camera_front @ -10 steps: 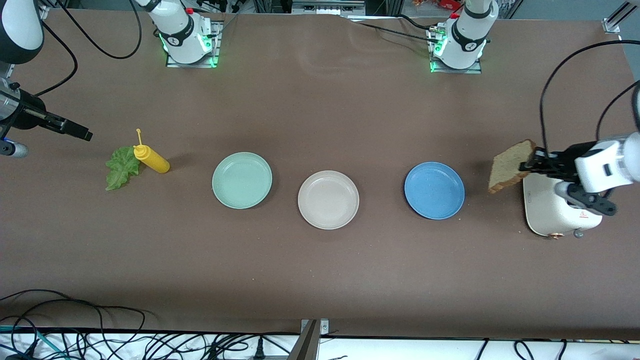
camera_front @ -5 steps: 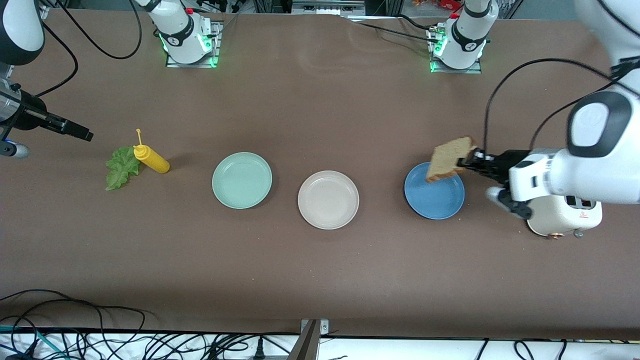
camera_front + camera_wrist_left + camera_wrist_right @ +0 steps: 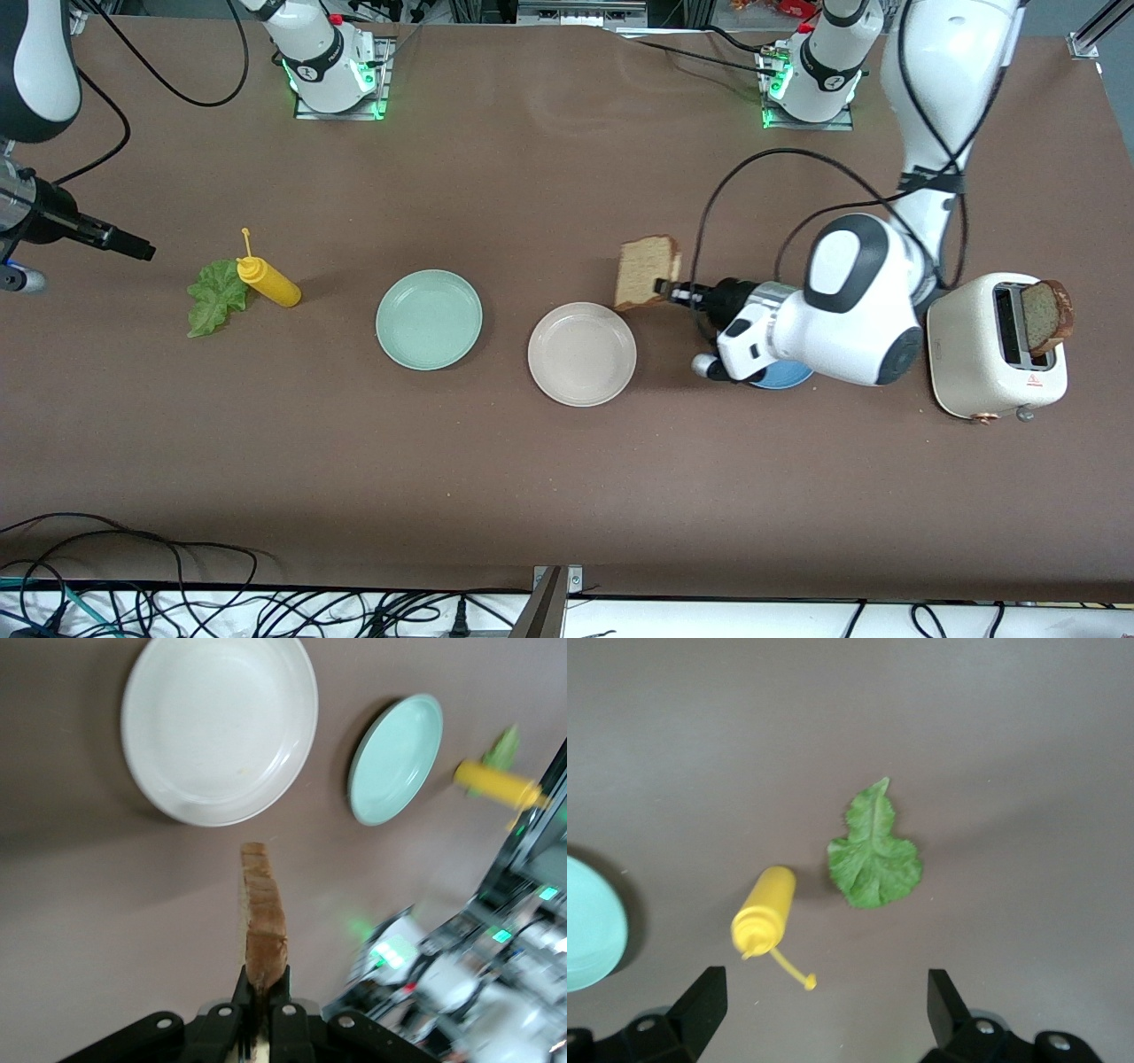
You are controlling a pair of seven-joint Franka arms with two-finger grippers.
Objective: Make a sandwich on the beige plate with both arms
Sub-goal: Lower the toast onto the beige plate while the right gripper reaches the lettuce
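My left gripper is shut on one tan bread slice and holds it on edge in the air, over the table just by the rim of the beige plate. In the left wrist view the slice stands up from the gripper, short of the empty beige plate. A second bread slice stands in the toaster. The green lettuce leaf lies on the table. My right gripper is open over the table by the lettuce.
A yellow squeeze bottle lies beside the lettuce. A mint green plate sits beside the beige plate toward the right arm's end. A blue plate is mostly hidden under my left arm.
My left arm has carried the bread slice from beside the toaster, over the blue plate, to the beige plate's rim. The toaster's second slice has come into view. The right gripper has barely shifted.
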